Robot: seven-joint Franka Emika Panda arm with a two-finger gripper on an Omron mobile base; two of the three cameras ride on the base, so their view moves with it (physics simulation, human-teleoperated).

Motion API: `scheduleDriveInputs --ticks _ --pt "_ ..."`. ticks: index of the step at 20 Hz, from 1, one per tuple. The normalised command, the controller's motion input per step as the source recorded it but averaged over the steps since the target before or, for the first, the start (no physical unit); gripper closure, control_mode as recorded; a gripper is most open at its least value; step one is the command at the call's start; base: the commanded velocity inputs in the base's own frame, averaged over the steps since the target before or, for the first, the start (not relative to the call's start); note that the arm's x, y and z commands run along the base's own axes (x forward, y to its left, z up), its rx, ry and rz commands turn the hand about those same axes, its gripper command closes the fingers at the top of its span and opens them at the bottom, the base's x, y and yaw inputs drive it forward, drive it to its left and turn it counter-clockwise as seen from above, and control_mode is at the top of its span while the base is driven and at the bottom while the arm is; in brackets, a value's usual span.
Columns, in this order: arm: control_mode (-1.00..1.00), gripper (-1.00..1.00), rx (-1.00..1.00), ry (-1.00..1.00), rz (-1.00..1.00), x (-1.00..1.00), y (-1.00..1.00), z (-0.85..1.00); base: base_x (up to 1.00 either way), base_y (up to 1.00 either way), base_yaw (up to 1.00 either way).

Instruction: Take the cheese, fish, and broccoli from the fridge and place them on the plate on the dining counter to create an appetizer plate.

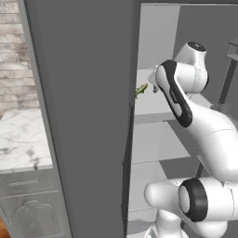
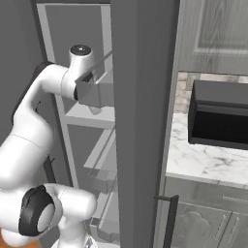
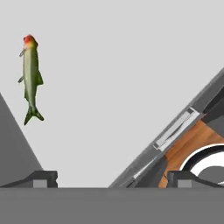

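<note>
In the left base view, a tall dark-grey fridge (image 1: pixel 83 116) is seen with its door edge standing close to the camera, beside a gap that opens onto pale white-grey shelves. On an upper shelf, near its front left edge, a small slender greenish-orange fish (image 1: pixel 141 89) is seen lying, partly hidden behind the door edge. The white arm with dark joints (image 1: pixel 195 125) is bent up from the lower right and reaches into the opening just right of the fish. A white grey-veined marble wall counter (image 1: pixel 21 139) is seen at left, below a brick wall.

In the right base view, the arm is raised from the lower left and turned into the fridge interior at shelf height; the fridge's dark side panel stands just right of the hand. A black microwave (image 2: pixel 218 118) is set on the marble counter at right.

In the hand view, the fish is seen at upper left on the bare pale shelf, with clear surface all around it. The gripper (image 3: pixel 112 179) is held with its jaws spread wide and nothing between them; the fish lies apart from both tips. No writing can be read.
</note>
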Motion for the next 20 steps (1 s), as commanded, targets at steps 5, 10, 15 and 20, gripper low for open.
scheduleDriveInputs --ticks 5,10,15,20 --pt "-1.00 -1.00 0.00 0.04 0.00 0.62 0.00 -0.17 0.00 0.00 0.00" --pt "-1.00 -1.00 0.00 0.00 0.00 0.49 0.01 -0.29 0.00 0.00 0.00" --pt "-1.00 -1.00 0.00 -0.05 0.00 0.41 0.00 -0.27 0.00 0.00 0.00" --pt "-1.00 -1.00 0.00 -0.04 0.00 0.35 0.00 -0.06 0.00 0.00 0.00"
